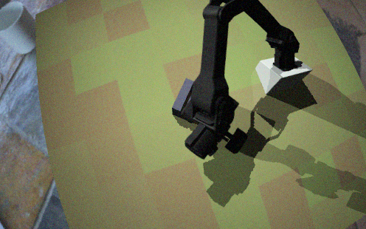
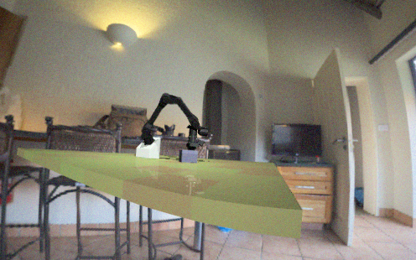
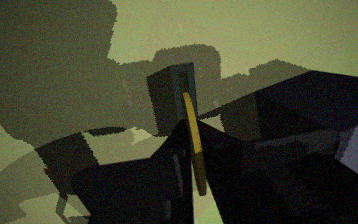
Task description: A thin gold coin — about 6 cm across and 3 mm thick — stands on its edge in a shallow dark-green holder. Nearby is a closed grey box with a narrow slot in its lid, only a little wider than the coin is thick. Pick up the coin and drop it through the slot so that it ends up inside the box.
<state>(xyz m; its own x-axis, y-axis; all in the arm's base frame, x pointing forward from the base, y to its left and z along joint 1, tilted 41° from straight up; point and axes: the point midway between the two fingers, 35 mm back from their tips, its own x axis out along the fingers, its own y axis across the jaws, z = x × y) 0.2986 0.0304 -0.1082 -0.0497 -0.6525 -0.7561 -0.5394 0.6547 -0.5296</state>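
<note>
The gold coin (image 3: 196, 142) is on edge between the fingertips in the wrist view, seen as a thin yellow strip. My gripper (image 3: 187, 124) (image 2: 192, 147) is shut on it. The dark-green holder (image 3: 192, 80) shows just beyond the coin, whose far end overlaps it; I cannot tell whether the coin's lower edge is still in its slot. The closed grey box (image 1: 182, 97) (image 2: 188, 156) stands close beside the gripper, partly behind the arm in the top view; a piece of it shows at the right edge of the wrist view. Its slot cannot be made out. Coin and holder are hidden in the top and exterior views.
The arm rises from a white wedge-shaped base (image 1: 268, 77) (image 2: 148, 151) on the green and brown patterned table (image 1: 91, 118) (image 2: 246, 180). The arm's upper links pass above the box's side. Dark arm shadows fall around the holder.
</note>
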